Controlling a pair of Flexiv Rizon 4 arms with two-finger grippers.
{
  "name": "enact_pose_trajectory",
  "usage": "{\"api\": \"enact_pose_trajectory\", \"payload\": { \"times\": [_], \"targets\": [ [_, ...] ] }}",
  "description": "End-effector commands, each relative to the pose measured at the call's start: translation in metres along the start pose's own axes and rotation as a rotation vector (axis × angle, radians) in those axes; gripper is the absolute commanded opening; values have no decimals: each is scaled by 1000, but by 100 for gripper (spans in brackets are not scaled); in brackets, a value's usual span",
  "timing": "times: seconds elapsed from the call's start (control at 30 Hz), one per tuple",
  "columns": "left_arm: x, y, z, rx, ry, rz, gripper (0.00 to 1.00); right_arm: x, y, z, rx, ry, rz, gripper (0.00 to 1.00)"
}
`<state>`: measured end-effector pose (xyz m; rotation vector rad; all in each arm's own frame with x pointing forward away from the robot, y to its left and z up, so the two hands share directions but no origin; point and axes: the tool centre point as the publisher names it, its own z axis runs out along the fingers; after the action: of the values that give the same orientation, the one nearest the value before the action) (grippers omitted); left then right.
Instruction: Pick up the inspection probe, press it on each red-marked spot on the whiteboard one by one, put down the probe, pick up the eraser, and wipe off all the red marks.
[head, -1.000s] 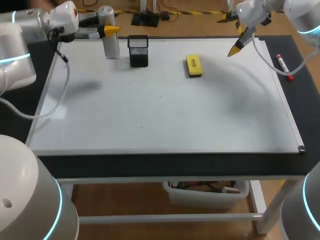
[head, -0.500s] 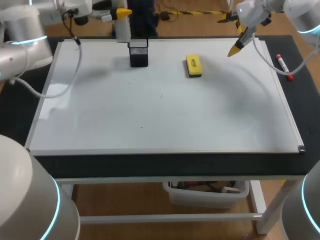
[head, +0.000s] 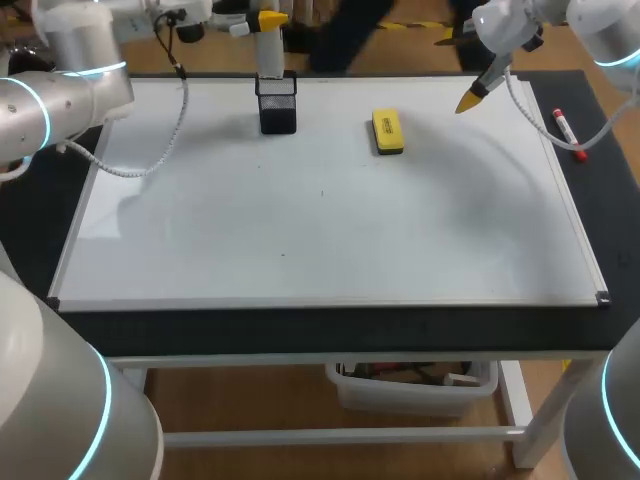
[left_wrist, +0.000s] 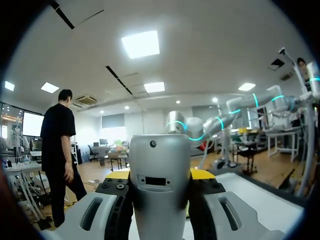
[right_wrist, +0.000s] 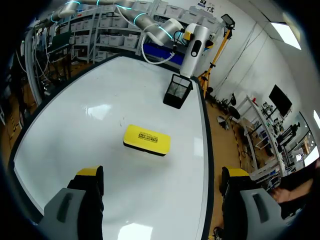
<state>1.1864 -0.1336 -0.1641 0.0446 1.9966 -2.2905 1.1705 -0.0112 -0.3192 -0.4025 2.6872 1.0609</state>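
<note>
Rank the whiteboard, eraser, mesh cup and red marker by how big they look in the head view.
1. whiteboard
2. mesh cup
3. eraser
4. red marker, about as long as the eraser but thinner

Whiteboard near half open; far edge: eraser, black mesh cup, probe above it.

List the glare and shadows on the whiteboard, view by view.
Head view: pale glare on the whiteboard near its left edge, soft shadow under the right gripper, darker shadow beside the mesh cup. Right wrist view: two light reflections on the whiteboard, one beside the eraser, one between the fingers. Left wrist view: the probe hides most of the whiteboard.
</note>
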Motion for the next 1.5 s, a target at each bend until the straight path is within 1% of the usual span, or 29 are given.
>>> {"api": "enact_pose_trajectory", "payload": {
  "times": [0.03, 0.2, 0.63, 0.73, 0.8, 1.2, 1.5],
  "targets": [
    [-6, 10, 1, 18, 158, -2, 0, -1, 0, -1, 3, 4, -2, 100],
    [-6, 20, 1, 22, 159, -9, 0, -1, 0, -1, 3, 4, -2, 100],
    [-9, 35, 0, 24, 129, 1, 0, -1, 0, -1, 3, 4, -2, 100],
    [-9, 42, 0, 23, 123, 1, 0, -1, 0, -1, 3, 4, -2, 100],
    [-9, 46, 1, 6, 115, 5, 0, -1, 0, -1, 3, 4, -2, 100],
    [-9, 72, 0, 13, 85, -11, 0, -1, 0, -1, 3, 4, -2, 100],
    [-9, 85, 0, 23, 79, -22, 0, -1, 0, -1, 3, 4, -2, 100]
  ]
}}
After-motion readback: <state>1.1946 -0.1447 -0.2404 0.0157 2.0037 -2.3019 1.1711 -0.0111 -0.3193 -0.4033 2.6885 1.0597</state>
